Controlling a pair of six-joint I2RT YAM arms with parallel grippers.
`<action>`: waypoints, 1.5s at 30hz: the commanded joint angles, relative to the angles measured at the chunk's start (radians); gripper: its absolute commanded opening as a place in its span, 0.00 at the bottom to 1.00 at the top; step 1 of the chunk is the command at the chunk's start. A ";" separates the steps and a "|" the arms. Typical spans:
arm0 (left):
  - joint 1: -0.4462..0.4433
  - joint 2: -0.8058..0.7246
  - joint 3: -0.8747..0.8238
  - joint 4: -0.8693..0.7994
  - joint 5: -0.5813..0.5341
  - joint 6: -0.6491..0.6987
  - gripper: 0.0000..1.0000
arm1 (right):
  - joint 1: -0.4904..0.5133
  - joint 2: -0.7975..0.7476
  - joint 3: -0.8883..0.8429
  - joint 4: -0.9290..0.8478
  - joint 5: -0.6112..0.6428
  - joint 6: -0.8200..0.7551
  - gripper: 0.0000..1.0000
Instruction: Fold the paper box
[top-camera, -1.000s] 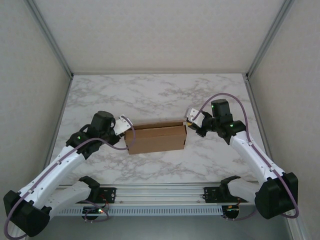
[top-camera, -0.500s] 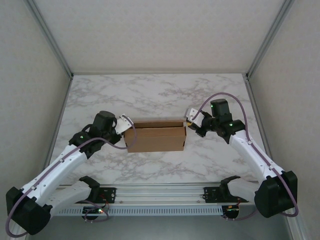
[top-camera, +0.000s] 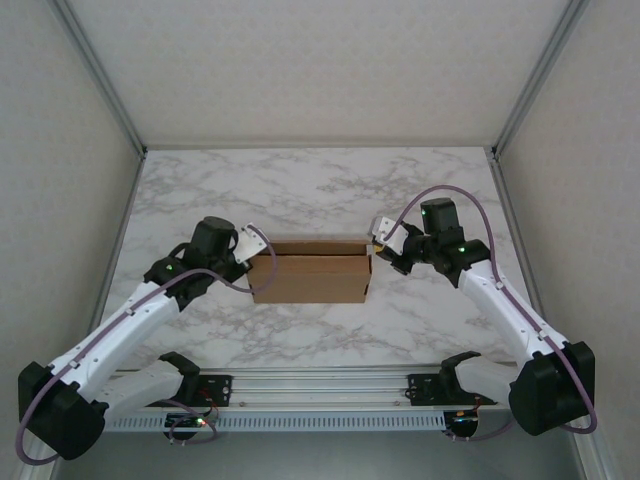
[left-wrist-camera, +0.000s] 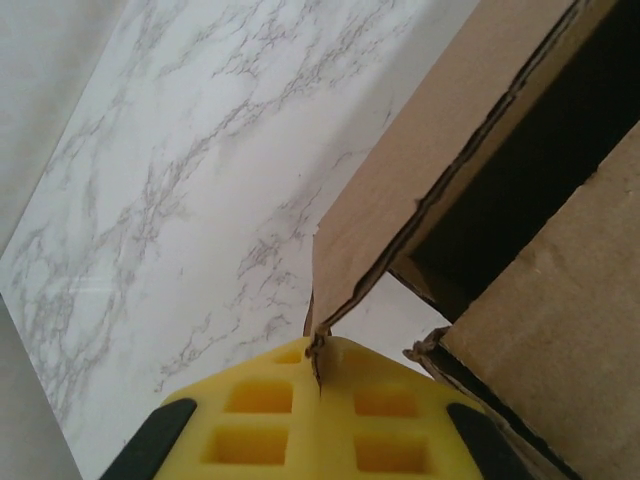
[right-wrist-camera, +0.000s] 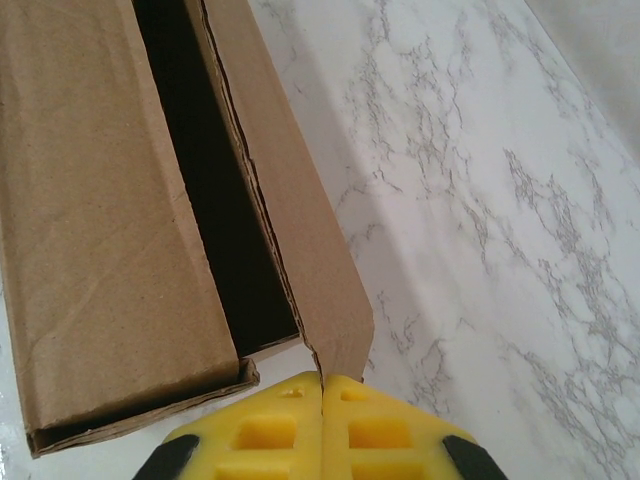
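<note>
While the plain brown cardboard mailer box (top-camera: 310, 277) lies at the middle of the white marbled worktop (top-camera: 320, 190), long axis running 9 to 3 o'clock, I hold it at both ends. At the 9 o'clock end my left fingers (top-camera: 256, 243) are pressed together on a corner of the long rear flap (left-wrist-camera: 400, 190). The left wrist view shows the yellow pads (left-wrist-camera: 290, 400) pinching the thin cardboard edge between them. At the 3 o'clock end my right fingers (top-camera: 382, 232) pinch what seems the opposite corner of that flap in the same way.

I judge the paired grip is meant to carry the flap evenly over the dark open slot (right-wrist-camera: 215, 200) without twisting it.

Compared with a second ago, the left fingers, then partly spread just off the corner, have shut on it. The left arm has shifted toward 12 o'clock, and the box, then slightly skewed, sits squarer. The right arm is unchanged.
</note>
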 joint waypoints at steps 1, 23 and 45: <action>0.000 -0.013 0.042 0.022 0.045 -0.058 0.00 | 0.014 0.007 0.041 -0.054 -0.011 0.028 0.00; -0.013 -0.018 -0.007 0.108 0.195 -0.388 0.00 | 0.108 0.001 0.115 -0.168 0.113 0.306 0.00; -0.065 0.059 -0.013 0.128 0.204 -0.351 0.00 | 0.255 0.148 0.478 -0.368 0.079 0.144 0.69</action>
